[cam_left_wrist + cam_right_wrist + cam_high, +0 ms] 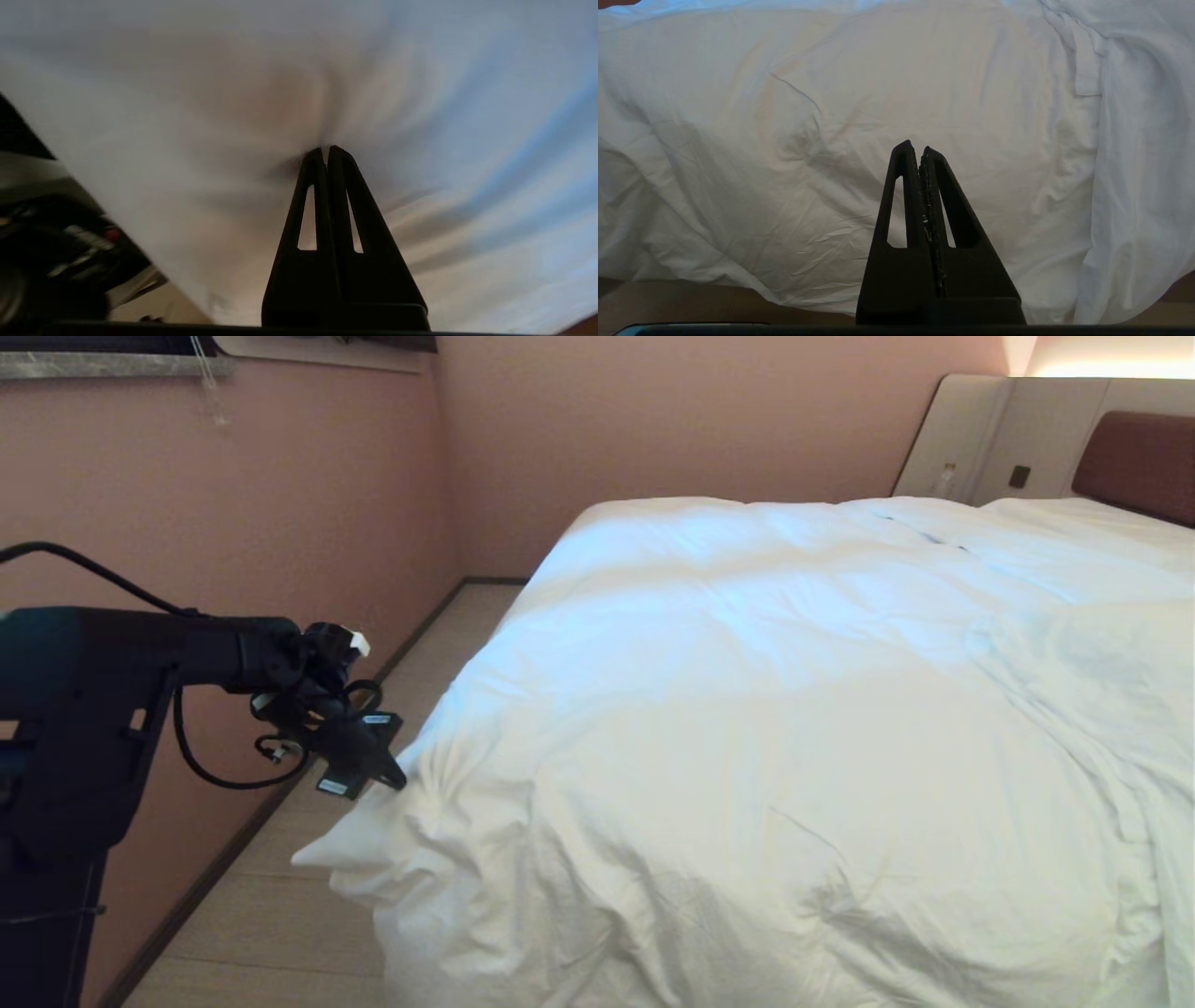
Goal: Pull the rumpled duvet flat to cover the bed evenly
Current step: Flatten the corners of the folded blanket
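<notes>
I have the left gripper point(397, 777) pinched tight on the near-left corner of the thick, puffy white cotton duvet point(747, 728), fingers point(327, 158) pressed together with cloth bunched between them and folds fanning out from the pinch. The duvet lies heaped over the low double bed with its brown upholstered headboard point(1134, 462), creased along the near edge and rumpled at the right. I judge this the pulling step — next, draw that corner out to the near left. The right gripper point(920, 151) hangs idle by the duvet's draped side, fingers together on nothing.
</notes>
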Motion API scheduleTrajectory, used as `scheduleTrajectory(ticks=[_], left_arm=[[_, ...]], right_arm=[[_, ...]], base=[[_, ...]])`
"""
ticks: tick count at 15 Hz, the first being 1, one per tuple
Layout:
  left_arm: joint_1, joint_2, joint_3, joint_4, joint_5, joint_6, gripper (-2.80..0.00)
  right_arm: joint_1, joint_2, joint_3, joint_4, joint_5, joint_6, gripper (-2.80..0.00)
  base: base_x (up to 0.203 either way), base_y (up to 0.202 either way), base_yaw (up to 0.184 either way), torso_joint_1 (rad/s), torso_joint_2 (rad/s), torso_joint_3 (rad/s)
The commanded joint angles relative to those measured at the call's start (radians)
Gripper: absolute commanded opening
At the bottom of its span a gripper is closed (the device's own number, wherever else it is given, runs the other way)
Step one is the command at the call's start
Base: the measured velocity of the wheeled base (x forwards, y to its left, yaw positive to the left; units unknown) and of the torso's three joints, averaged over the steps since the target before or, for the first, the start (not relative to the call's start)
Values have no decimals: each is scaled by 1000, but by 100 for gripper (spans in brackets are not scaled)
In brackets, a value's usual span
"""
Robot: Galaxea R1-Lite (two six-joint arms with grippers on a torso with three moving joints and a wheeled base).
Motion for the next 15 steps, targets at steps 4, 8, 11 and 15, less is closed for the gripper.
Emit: scheduleTrajectory(ticks=[4, 8, 11, 15], left_arm=[[-59, 29, -1, 73, 83, 59, -280], [-120, 29, 0, 72, 90, 62, -280], [-161, 32, 0, 71, 89, 71, -280], [-197, 39, 11, 76, 88, 95, -280]], right_arm=[[0, 0, 0, -1, 0, 0, -280], [0, 0, 0, -1, 0, 0, -280], [0, 0, 0, -1, 0, 0, -280], [0, 0, 0, -1, 0, 0, -280]], base=[[0, 0, 0, 0, 0, 0], [0, 0, 0, 0, 0, 0], [0, 0, 0, 0, 0, 0], [0, 0, 0, 0, 0, 0]])
